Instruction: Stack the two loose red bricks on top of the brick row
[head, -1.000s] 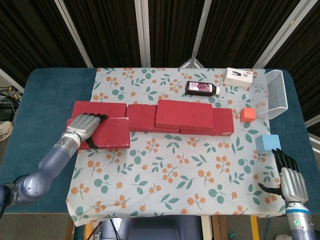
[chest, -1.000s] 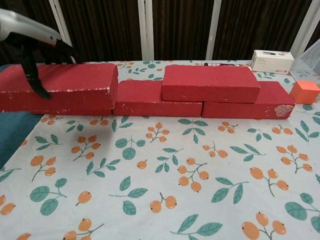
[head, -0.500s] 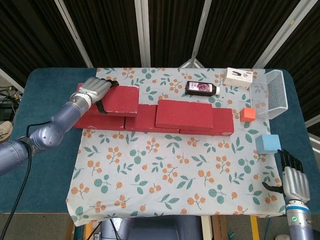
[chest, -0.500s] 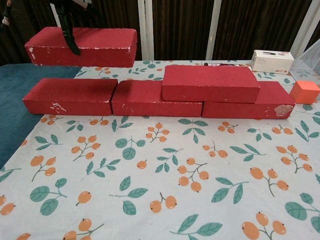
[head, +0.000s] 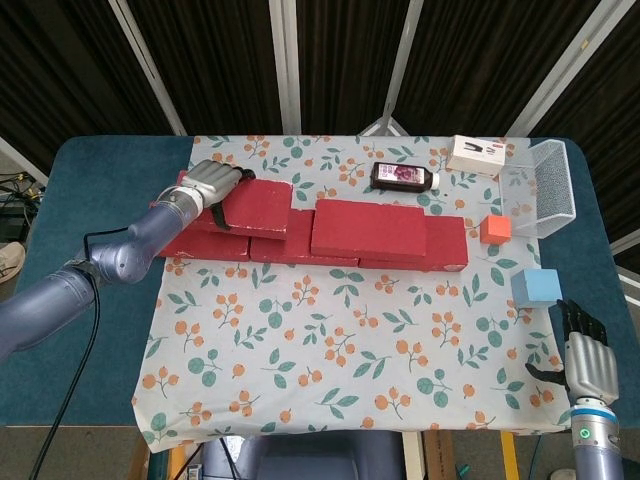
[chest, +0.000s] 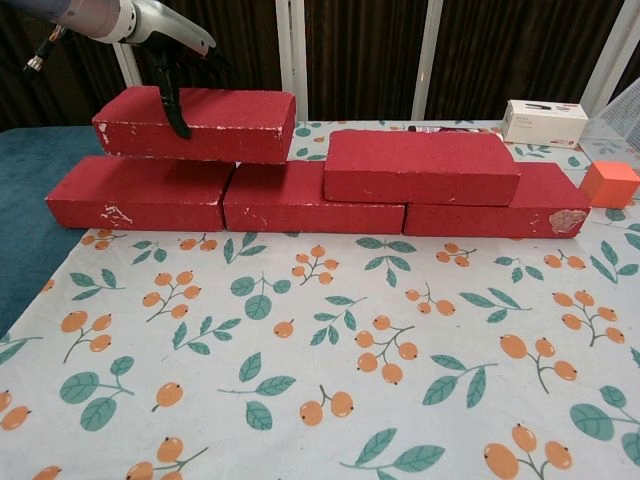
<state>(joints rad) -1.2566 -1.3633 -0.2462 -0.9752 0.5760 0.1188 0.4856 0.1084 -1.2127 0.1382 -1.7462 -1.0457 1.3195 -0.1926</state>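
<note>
The brick row (chest: 300, 200) is lying across the flowery cloth (head: 350, 320) on the table (head: 90, 200), three bricks side by side; one red brick (chest: 420, 165) is already sitting flat on top of the row, over the middle and right bricks, so that part looks done; the other red brick (chest: 195, 123) is being held by the left hand (head: 212, 182), which is wrapping over its far left end with a dark finger hanging down the front face; this brick is sitting just above the left end of the row, its right side looking a bit lifted, and I cannot tell if its left side is touching the brick under it; so what is left, I think, is setting it down flat and letting go; the right hand (head: 585, 362) is waiting far away at the near right edge of the table, holding nothing, with its fingers apart; a blue cube (head: 533, 288), an orange cube (head: 495, 230), a dark bottle (head: 404, 177), a white box (head: 478, 155) and a clear basket (head: 545, 190) are sitting to the right of the bricks or behind them.
</note>
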